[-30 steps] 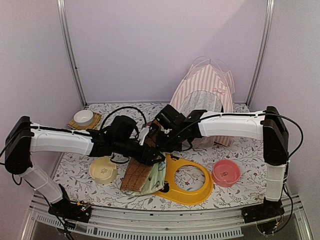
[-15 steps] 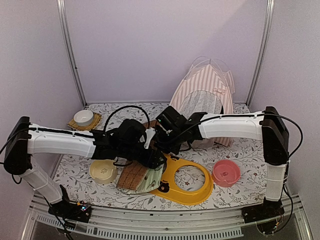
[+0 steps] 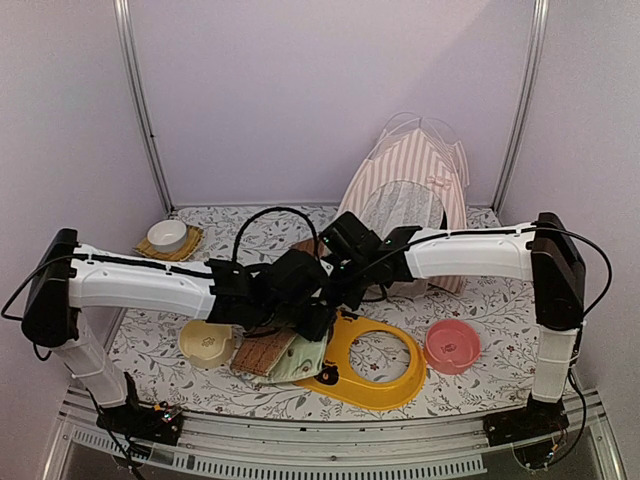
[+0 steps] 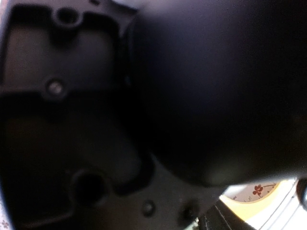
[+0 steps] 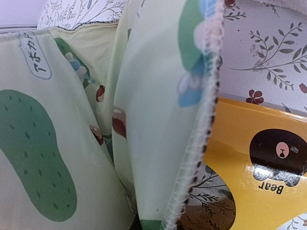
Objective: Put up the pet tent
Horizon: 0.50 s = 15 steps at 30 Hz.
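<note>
The pet tent (image 3: 410, 178), pink-and-white striped with a lace door, stands upright at the back right, apart from both arms. A brown quilted mat (image 3: 264, 350) with a pale green printed underside (image 5: 144, 120) hangs folded at the table's middle. My right gripper (image 3: 327, 287) is shut on its upper edge; the green cloth fills the right wrist view and hides the fingers. My left gripper (image 3: 312, 312) sits right beside it over the mat. The left wrist view is blocked by a black housing, so its jaws are hidden.
A yellow bowl holder (image 3: 372, 368) lies under and right of the mat, also in the right wrist view as the holder (image 5: 249, 158). A pink bowl (image 3: 452, 345) sits to its right, a cream bowl (image 3: 205, 341) at left, and a white bowl (image 3: 167, 235) at back left.
My left gripper has turned, staying beside the right one. The mat's hanging part has stayed about the same. The right gripper has stayed in place.
</note>
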### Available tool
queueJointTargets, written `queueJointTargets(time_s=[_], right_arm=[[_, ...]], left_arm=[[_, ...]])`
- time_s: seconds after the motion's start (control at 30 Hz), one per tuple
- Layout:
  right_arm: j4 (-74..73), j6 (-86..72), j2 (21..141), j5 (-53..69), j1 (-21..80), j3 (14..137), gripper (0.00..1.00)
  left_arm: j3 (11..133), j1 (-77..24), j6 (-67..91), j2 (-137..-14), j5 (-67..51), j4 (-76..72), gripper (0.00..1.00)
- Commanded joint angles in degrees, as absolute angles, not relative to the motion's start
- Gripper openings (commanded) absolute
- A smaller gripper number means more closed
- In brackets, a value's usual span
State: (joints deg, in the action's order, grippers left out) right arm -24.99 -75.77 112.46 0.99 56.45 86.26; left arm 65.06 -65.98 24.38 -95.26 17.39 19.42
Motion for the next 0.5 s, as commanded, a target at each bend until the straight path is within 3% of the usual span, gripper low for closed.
queueJointTargets(time_s=[0.0, 0.47], right_arm=[[-18.3, -77.7, 107.6, 3.7, 56.5, 85.9, 0.00], [-15.3, -77.4, 103.5, 4.3, 56.3, 81.8, 0.00]], left_arm=[[64.6, -67.2, 24.9, -98.0, 20.4, 25.8, 0.57], [64.9, -67.1, 25.1, -98.2, 23.9, 26.7, 0.01]])
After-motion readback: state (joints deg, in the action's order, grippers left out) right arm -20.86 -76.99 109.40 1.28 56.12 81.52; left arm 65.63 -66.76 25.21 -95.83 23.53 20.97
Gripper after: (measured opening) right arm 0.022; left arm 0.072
